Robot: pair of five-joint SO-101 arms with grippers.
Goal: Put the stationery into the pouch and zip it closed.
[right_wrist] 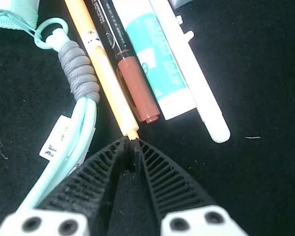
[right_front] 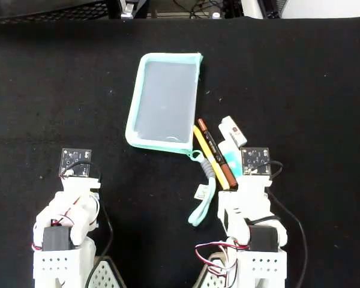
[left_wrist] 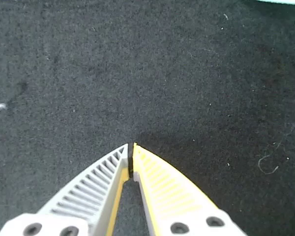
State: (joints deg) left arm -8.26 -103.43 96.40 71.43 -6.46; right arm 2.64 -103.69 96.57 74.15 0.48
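The left pincer [left_wrist: 132,147] sits closed above the desk [left_wrist: 196,73]. The right pincer [right_wrist: 131,142], also closed, meets the yellow pen's [right_wrist: 104,78] end.

The pouch [right_wrist: 10,12], orange pen [right_wrist: 106,73] and brown pen [right_wrist: 137,93] run off the right wrist view's edge.

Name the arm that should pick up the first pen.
Right. The right gripper sits at the end of the yellow pen, with the brown pen alongside. The left gripper hangs over black cloth, away from the pens.
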